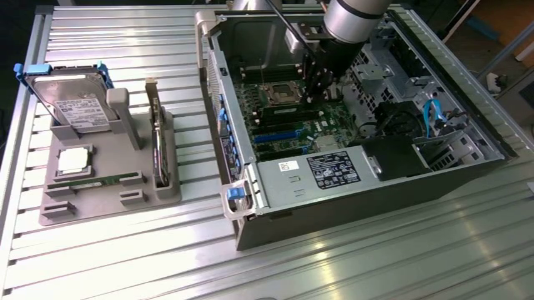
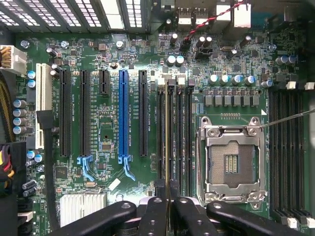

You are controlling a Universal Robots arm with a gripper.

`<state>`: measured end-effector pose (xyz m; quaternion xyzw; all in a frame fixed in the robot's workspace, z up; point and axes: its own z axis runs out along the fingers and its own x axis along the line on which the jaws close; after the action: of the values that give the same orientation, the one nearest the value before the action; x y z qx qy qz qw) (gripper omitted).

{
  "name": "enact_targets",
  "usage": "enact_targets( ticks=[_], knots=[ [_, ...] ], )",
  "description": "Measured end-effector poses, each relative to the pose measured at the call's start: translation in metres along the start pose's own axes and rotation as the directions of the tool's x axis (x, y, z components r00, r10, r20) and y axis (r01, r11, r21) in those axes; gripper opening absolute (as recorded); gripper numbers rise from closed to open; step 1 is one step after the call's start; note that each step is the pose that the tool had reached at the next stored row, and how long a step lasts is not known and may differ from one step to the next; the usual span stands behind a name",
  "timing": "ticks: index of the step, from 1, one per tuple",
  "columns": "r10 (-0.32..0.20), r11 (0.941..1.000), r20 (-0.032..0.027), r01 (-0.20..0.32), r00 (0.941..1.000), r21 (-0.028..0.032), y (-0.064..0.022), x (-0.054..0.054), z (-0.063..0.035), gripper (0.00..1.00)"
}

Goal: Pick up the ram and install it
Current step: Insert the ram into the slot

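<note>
Ribbed metal table [image 1: 376, 262], probably overhead-light glare

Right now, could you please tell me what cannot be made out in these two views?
Wrist view: the ram is seen edge-on, so whether it sits fully down in one of the memory slots is unclear; the hand, shut on it, covers its near end.
Exterior view: the arm blocks part of the board.
Exterior view: the print on the black label is too small to read.
</note>
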<state>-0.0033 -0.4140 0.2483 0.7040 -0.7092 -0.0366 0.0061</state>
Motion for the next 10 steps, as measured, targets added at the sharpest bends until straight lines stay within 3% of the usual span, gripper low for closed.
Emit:
enact_targets(
  ticks=[2, 4, 10],
  knots=[
    [0.000, 1.0000, 0.0036, 0.000, 1.0000, -0.0001, 0.0000, 0.0001, -0.0001, 0.12],
    [-0.001, 1.0000, 0.0147, 0.001, 0.9999, -0.0001, 0.0000, 0.0003, -0.0001, 0.12],
    [-0.001, 1.0000, 0.0145, 0.001, 0.9999, -0.0002, 0.0000, 0.0003, -0.0001, 0.12]
  ],
)
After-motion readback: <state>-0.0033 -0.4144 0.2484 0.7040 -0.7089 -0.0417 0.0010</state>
